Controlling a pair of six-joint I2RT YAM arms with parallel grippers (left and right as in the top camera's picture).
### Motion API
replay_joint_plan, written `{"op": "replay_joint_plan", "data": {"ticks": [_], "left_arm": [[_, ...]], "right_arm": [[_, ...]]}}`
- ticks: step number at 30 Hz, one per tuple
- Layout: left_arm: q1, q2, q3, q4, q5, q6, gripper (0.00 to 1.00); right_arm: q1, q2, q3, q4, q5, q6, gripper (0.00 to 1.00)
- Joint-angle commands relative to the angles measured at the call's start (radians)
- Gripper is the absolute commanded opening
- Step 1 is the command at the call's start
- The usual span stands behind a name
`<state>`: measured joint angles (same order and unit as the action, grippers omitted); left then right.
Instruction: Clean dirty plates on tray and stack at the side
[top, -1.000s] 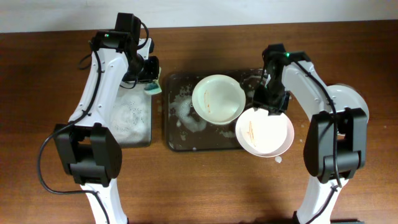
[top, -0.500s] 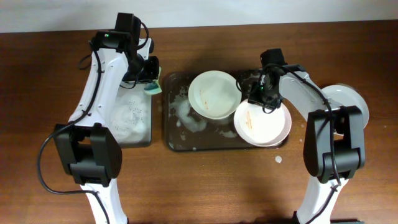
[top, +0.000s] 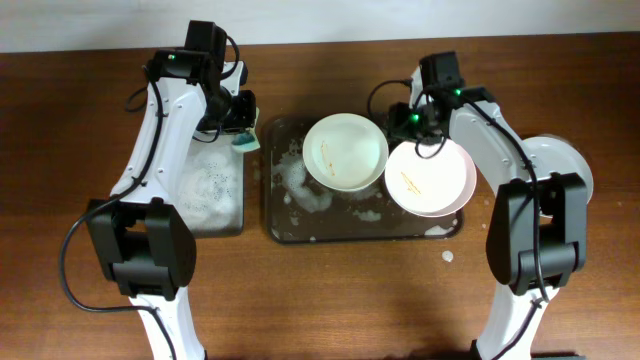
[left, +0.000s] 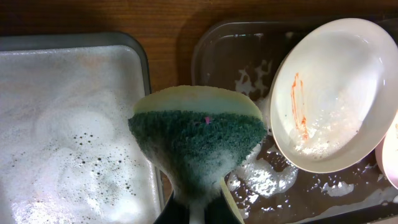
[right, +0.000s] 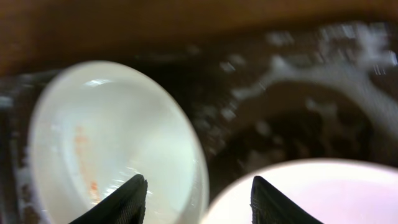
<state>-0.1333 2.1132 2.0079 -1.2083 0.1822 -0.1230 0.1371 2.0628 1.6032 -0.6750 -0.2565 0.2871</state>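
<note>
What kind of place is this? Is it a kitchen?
Probably a robot practice setup, not a real kitchen: robot arms stand at a wooden table with a foamy tray, dirty plates and a green sponge.

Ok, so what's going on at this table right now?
The left tool holds a green sponge between the foamy pan and the brown tray. The right tool is open over the tray, by the left plate and right plate, both streaked orange. A third plate lies further right.

Two plates (top: 345, 152) over tray (top: 330, 228) (foamy).
</note>
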Motion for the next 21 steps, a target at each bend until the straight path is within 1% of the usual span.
{"op": "replay_joint_plan", "data": {"ticks": [1, 5, 12, 14, 17, 21], "left_arm": [[-0.001, -0.029, 0.018, -0.001, -0.004, 0.005, 0.01], [-0.001, -0.028, 0.018, -0.001, -0.004, 0.005, 0.01], [-0.002, -0.028, 0.018, 0.000, -0.004, 0.005, 0.01], [-0.002, -0.028, 0.018, 0.000, -0.003, 0.005, 0.01], [-0.002, -0.028, 0.018, -0.001, -0.003, 0.005, 0.01], [-0.001, -0.028, 0.018, -0.001, -0.003, 0.005, 0.01]], "right_arm": [[0.022, -0.013, 0.030, 0.021, -0.020, -0.026, 0.57], [0.022, 0.014, 0.029, 0.063, -0.020, -0.026, 0.57], [0.075, 0.091, 0.029, 0.050, -0.021, -0.026, 0.56], [0.098, 0.105, 0.027, 0.051, -0.020, -0.026, 0.52], [0.124, 0.138, 0.027, 0.051, 0.021, -0.024, 0.52], [0.126, 0.163, 0.026, 0.041, 0.024, -0.016, 0.49]]}}
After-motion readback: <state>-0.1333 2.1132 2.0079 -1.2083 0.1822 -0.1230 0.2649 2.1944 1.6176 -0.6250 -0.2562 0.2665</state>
